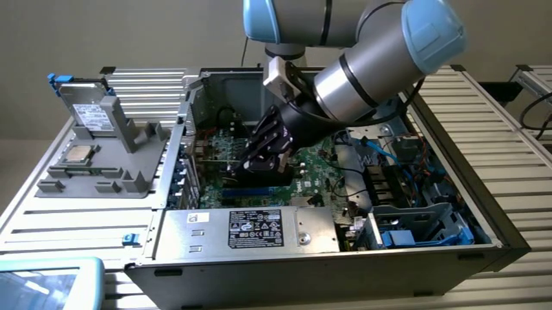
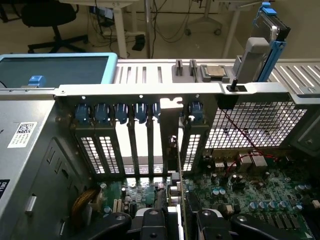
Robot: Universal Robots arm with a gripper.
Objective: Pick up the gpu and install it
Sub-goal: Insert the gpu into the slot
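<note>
- Gripper [image 1: 263, 160] [image 2: 177, 222] reaches down into the open computer case [image 1: 172, 258], jaws clamped on the gpu [image 2: 179, 175], one of its fingers [image 2: 207, 221] on each face.
- Held on edge between them, the gpu shows as a thin green board edge, dark on one side, running straight ahead of the hand.
- Its silver end bracket [image 2: 169, 120], beyond the fingertips, stands upright at the rear slot wall, among the blue-clipped slot covers [image 2: 102, 114].
- Green motherboard [image 2: 260, 195] lies just below the hand.

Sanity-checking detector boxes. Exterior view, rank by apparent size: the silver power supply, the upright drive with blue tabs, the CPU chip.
1. power supply: clearly largest, though it also looks nearer the camera.
2. drive
3. CPU chip: smallest.
</note>
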